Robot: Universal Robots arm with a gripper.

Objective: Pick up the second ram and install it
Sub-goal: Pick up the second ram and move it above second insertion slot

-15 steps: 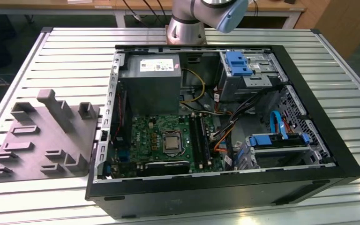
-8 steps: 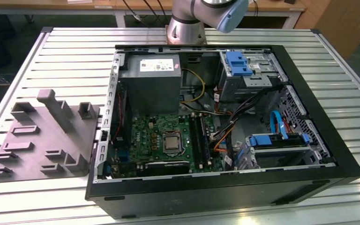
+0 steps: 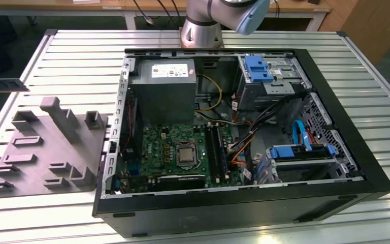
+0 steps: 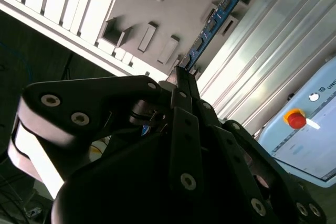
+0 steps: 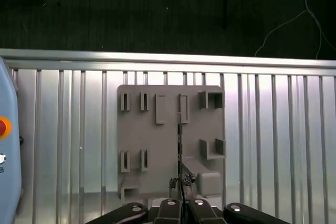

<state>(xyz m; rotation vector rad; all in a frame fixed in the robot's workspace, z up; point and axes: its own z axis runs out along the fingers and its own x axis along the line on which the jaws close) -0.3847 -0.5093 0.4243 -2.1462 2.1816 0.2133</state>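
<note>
My gripper (image 4: pixel 181 74) is shut on the second ram (image 4: pixel 212 22), a long narrow board that juts out from between the fingers. In the first wrist view the ram (image 5: pixel 179 145) shows edge-on, hanging well above the grey fixture plate (image 5: pixel 152 145) with my gripper (image 5: pixel 181 186) closed around its near end. In the exterior view a dark stick, the ram (image 3: pixel 2 85), pokes in at the left edge above the fixture plate (image 3: pixel 39 152). The open computer case (image 3: pixel 330 198) lies to the exterior view's right, its motherboard memory slots (image 3: pixel 215 147) facing up.
The case holds a grey power-supply box (image 3: pixel 162 91), a blue-latched drive cage (image 3: pixel 258 68) and loose cables (image 3: pixel 242 142). All rests on a slatted metal table (image 3: pixel 357 61). A pale box with a red button (image 4: pixel 296 119) sits beside the fixture plate. Dark floor lies beyond the table's edge.
</note>
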